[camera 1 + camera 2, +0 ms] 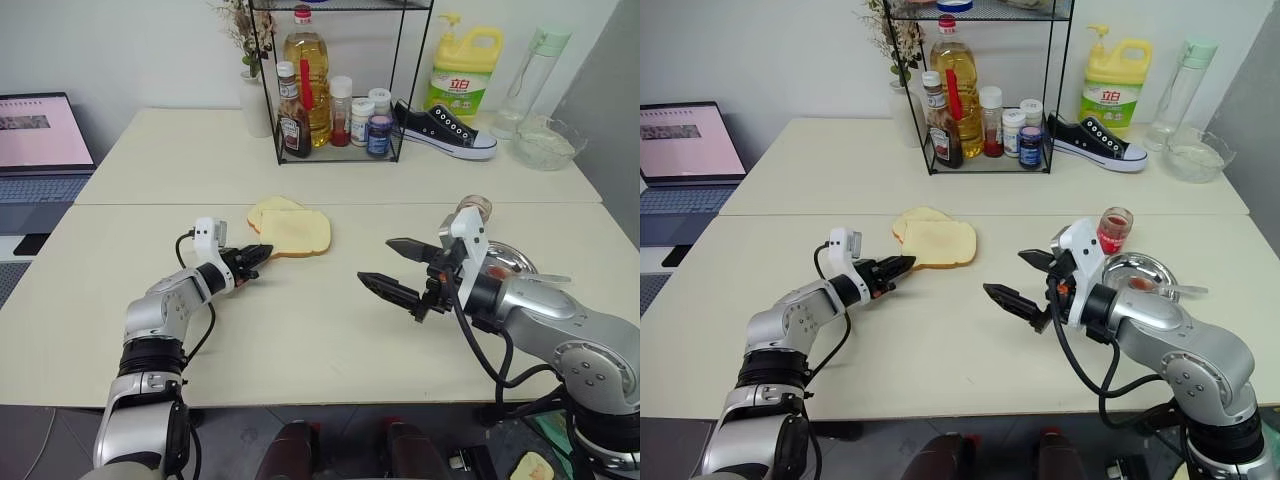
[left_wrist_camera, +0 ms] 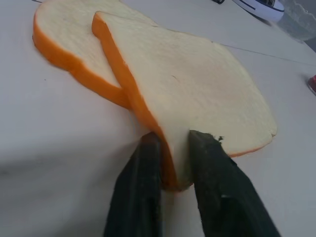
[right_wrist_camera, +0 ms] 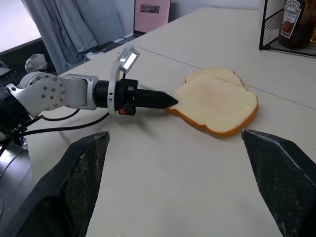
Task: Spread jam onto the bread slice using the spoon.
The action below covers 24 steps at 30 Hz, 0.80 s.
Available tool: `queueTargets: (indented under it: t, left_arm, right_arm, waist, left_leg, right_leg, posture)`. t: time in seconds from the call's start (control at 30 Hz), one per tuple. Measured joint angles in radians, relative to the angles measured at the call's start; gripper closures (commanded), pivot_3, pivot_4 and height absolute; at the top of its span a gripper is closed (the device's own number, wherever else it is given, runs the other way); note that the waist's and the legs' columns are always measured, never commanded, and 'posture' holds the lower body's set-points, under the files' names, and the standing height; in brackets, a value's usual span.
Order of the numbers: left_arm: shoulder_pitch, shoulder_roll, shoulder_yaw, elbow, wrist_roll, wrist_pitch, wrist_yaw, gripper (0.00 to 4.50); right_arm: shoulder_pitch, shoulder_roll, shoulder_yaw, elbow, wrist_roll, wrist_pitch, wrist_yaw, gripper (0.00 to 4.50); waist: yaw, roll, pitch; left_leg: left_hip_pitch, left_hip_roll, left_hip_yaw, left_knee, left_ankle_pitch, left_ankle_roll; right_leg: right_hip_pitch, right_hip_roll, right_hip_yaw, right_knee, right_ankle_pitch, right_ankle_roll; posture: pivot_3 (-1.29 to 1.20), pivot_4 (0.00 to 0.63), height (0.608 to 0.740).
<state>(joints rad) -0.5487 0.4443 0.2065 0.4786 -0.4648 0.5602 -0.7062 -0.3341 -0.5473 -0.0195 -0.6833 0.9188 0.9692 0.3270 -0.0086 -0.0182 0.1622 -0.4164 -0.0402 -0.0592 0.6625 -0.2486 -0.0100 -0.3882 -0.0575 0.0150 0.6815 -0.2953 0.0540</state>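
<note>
- The bread slice [image 1: 296, 232] lies flat on the table [image 1: 300, 330], its far edge overlapping a smaller slice [image 1: 268, 208] behind it.
- I judge the bread slice light, soft and easily dented; a pinch at the crust edge distorts it least, and a hard squeeze would crush the crumb.
- My left gripper [image 2: 170, 163] is nearly closed, its two black fingers pinching the near corner of the bread slice, one finger on each side of the crust.
- I read this hold as a lifting grip: enough to pick the slice up off the smooth table, and best kept gentle so the corner does not fold.
- My right gripper [image 1: 400, 268] hangs above the table with its jaws spread wide and nothing between them, well apart from the bread.
- The spoon [image 1: 1160, 289] rests in a round steel dish [image 1: 1120, 266] at my right, its bowl red. I judge it stiff, light and slippery; the handle is the place to take it.
- The jam [image 1: 1112, 233] sits in a small glass jar just behind the dish; glass is fragile and smooth.
</note>
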Motion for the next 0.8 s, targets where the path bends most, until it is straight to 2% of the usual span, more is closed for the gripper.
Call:
queueTargets:
  t: [0.03,0.23,0.4,0.53,0.67,0.8]
  left_arm:
    - [0.0,0.0,0.0,0.0,0.0,0.0,0.001,4.47]
    - [0.0,0.005,-0.001,-0.039,-0.001,0.03,-0.004,4.47]
    - [0.001,0.05,-0.029,-0.236,-0.05,0.142,-0.077,4.47]
    - [-0.018,0.063,-0.044,-0.398,-0.167,0.298,-0.122,4.47]
    - [-0.032,0.069,-0.101,-0.561,-0.283,0.449,-0.166,4.47]
    - [0.009,0.073,-0.16,-0.594,-0.304,0.482,-0.203,4.47]
  right_arm:
    - [0.0,0.0,0.0,-0.002,0.004,0.0,0.002,0.0]
    - [0.004,0.004,0.001,-0.025,0.048,0.0,0.02,0.0]
    - [0.023,-0.017,-0.015,-0.025,0.042,-0.005,0.019,0.0]
    - [0.107,-0.089,-0.089,-0.03,0.02,-0.023,0.025,0.0]
    - [0.265,-0.173,-0.207,-0.063,0.007,-0.028,0.05,0.0]
    - [0.34,-0.184,-0.27,-0.105,0.008,-0.043,0.055,0.0]
  waist:
    - [0.0,0.0,0.0]
    - [0.0,0.0,0.0]
    - [0.001,0.0,0.0]
    - [0.005,0.0,0.0]
    - [0.004,0.0,0.0]
    - [-0.011,0.001,-0.001]
  left_leg:
    - [0.0,0.0,0.0,0.0,0.0,0.0]
    - [0.0,0.0,0.0,0.0,0.0,0.0]
    - [-0.001,0.0,-0.001,0.0,0.0,0.0]
    - [-0.001,0.0,-0.001,0.0,0.0,0.0]
    - [0.0,0.0,0.0,0.0,0.0,0.0]
    - [0.001,0.002,-0.001,-0.001,0.0,0.0]
  right_leg:
    - [0.0,0.0,0.0,0.0,0.0,0.0]
    - [0.0,0.0,0.0,0.0,0.0,0.0]
    - [0.0,0.0,0.001,0.0,0.0,0.0]
    - [0.001,-0.001,0.001,-0.001,0.0,0.0]
    - [0.002,0.0,0.001,-0.001,0.0,0.0]
    - [0.003,0.002,0.001,-0.001,-0.001,-0.001]
  posture:
    - [0.0,0.15,0.74]
    - [0.0,0.15,0.74]
    - [0.0,0.15,0.74]
    - [0.0,0.15,0.74]
    - [0.0,0.15,0.74]
    - [0.0,0.15,0.74]
